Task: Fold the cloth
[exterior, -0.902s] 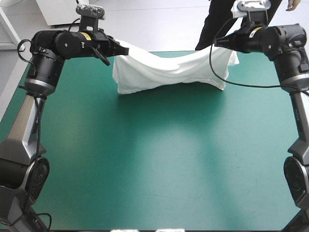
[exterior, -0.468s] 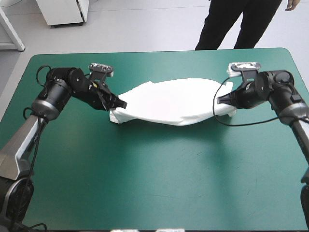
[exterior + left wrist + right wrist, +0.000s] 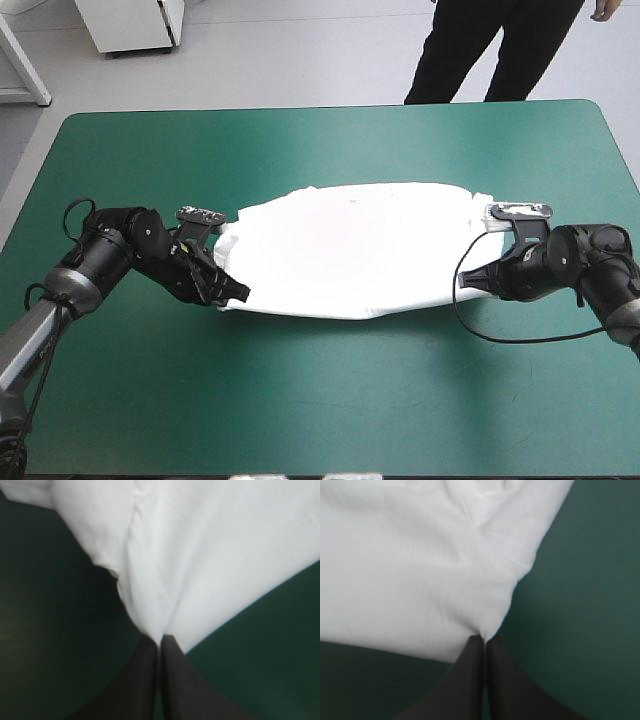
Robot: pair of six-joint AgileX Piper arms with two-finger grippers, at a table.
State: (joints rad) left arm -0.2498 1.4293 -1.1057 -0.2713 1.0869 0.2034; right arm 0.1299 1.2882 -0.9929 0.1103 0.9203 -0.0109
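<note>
The table with its teal-green cover is filling most of the high view. The T-shirt is spread over the table's middle as a broad white oval, its long axis running between the table's left and right edges.

The left gripper is sitting low over the table toward its left edge. Its black fingers are pressing together in a pointed arch and pinching the near corner of the cloth at that end, where the fabric is gathering into a ridge. The right gripper is doing the same toward the table's right edge, its fingers all but meeting on a puckered corner of the shirt.

The step in hand is probably the laying-out, since the cloth's near edge is being lowered toward the table while both ends are being held taut. The shirt may already be doubled over, but the pictures are not showing that clearly.

The next move is probably calling for both grippers to let go without dragging the corners. After that comes a fresh hold along one edge for a fold across the table, taking care that the bunched left end is not getting folded in.
</note>
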